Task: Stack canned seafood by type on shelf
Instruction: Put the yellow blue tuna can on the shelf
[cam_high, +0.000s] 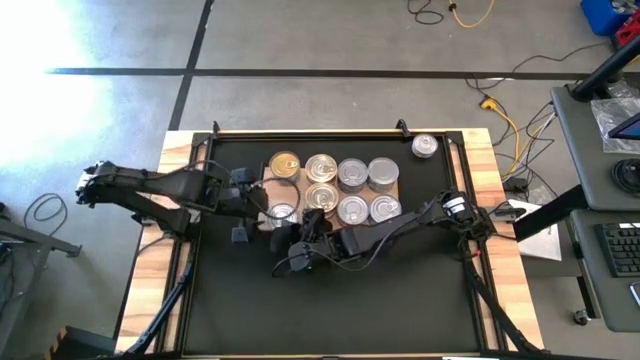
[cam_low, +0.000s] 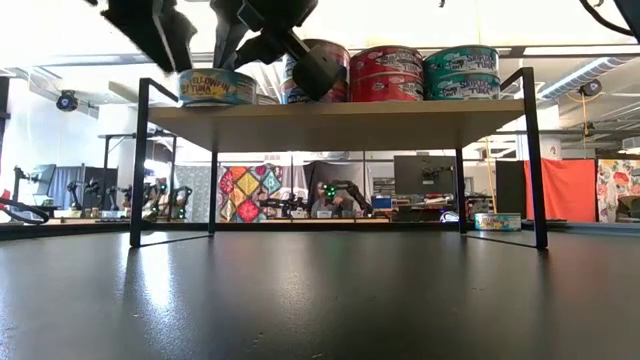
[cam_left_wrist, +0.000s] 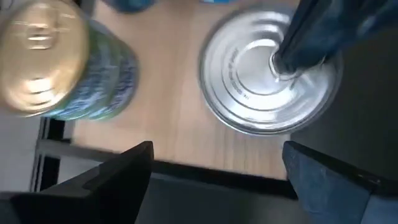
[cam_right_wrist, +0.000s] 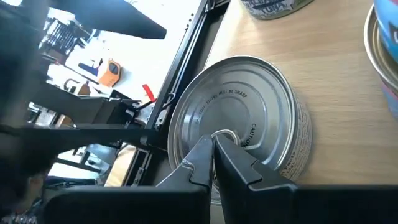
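Overhead, short round metal tins (cam_high: 353, 177) with silver and gold pull-tab lids sit in two rows on the pale tan light-wood shelf board (cam_high: 392, 191) above the black mat (cam_high: 330, 300); one lone silver tin (cam_high: 425, 146) rests on the mat near its far right corner. The left gripper (cam_high: 262, 213) and right gripper (cam_high: 297, 238) meet at the silver-lidded front tin (cam_high: 283, 213) on the shelf's left end.

Level with the table, teal- and red-labelled tins stand stacked on the shelf.

Through the left wrist camera, the left gripper's fingers (cam_left_wrist: 118, 171) stand wide apart, holding nothing, just short of that tin, beside a gold-lidded tin (cam_left_wrist: 43, 59).

Through the right wrist camera, the right gripper's closed fingertips press on the tin's lid.
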